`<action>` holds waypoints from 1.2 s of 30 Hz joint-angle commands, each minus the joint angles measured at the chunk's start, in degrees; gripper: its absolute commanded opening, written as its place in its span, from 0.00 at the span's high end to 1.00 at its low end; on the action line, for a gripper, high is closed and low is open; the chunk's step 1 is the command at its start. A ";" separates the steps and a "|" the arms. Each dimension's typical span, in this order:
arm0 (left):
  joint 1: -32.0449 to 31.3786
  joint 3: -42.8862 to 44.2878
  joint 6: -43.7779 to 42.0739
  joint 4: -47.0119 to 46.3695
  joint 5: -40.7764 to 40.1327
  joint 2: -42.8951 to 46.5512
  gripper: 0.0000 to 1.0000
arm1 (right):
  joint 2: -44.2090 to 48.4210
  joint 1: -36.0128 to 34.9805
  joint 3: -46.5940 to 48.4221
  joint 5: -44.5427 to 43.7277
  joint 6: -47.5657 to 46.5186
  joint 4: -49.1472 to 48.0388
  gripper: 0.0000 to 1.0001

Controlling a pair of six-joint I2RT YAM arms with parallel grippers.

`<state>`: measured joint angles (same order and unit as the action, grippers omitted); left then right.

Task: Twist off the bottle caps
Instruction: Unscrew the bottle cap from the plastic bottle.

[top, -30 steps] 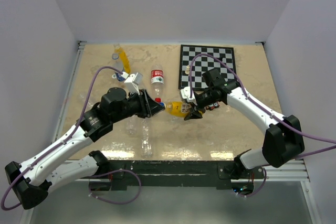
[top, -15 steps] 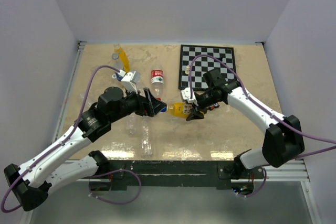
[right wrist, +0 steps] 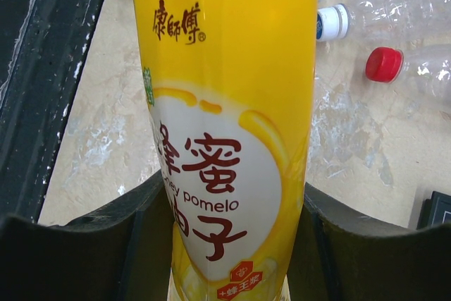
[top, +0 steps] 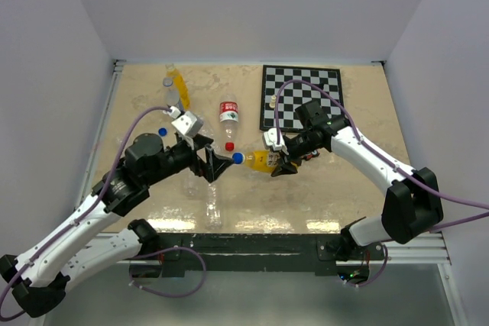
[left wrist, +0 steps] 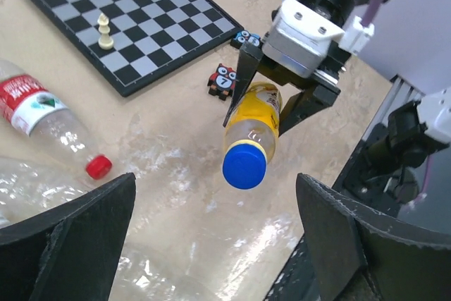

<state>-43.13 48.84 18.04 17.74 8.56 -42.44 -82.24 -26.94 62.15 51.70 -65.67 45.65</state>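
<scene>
- The blue cap (left wrist: 244, 166) sits screwed on the neck of a yellow bottle (right wrist: 225, 139) printed "honey pomelo". The bottle is held roughly level, with its cap end pointing towards the left arm.
- The right hand (top: 279, 160) pinches this bottle across its body. One finger (right wrist: 84, 244) presses each side of the label, and the jaws are partly closed to the bottle's width.
- The left hand (top: 221, 163) is spread wide and holds nothing. In its wrist view the cap lies between the two fingers (left wrist: 70, 237) but ahead of them, near and not touching.
- A loose blue cap (top: 163, 132) lies on the surface (top: 336, 196), on the far side of the left arm.
- A clear bottle with a red-and-white label (top: 228, 114) lies just beyond the two hands. Its red cap (left wrist: 99, 167) is on and points towards them.
- A second yellow bottle (top: 176, 82) lies near the far left corner.
- A chessboard (top: 302, 93) lies far right, behind the right hand.
- A small owl block (left wrist: 223, 80) sits between the board and the held bottle.
</scene>
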 commanded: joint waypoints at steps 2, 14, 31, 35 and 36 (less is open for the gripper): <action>0.16 1.96 -17.76 -1.30 7.69 1.65 0.00 | 0.41 0.13 1.66 2.17 -1.22 -0.82 1.00; 0.07 -2.52 -31.66 -7.45 17.02 3.50 0.00 | 0.32 0.13 1.57 2.17 -1.22 -0.82 1.00; 0.16 -3.49 -34.39 -9.12 18.69 1.04 0.00 | 0.41 0.13 1.57 2.17 -1.22 -0.74 1.00; 0.07 -3.84 -35.36 -10.35 19.30 0.16 0.00 | 0.41 0.13 1.57 2.09 -1.22 -0.74 1.00; 0.16 -4.01 -35.44 -10.79 19.48 0.07 0.00 | 0.32 0.13 1.57 2.09 -1.22 -0.74 1.00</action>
<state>-43.13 45.63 -14.94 11.25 26.20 -41.80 -82.24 -26.94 62.15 51.51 -65.71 45.67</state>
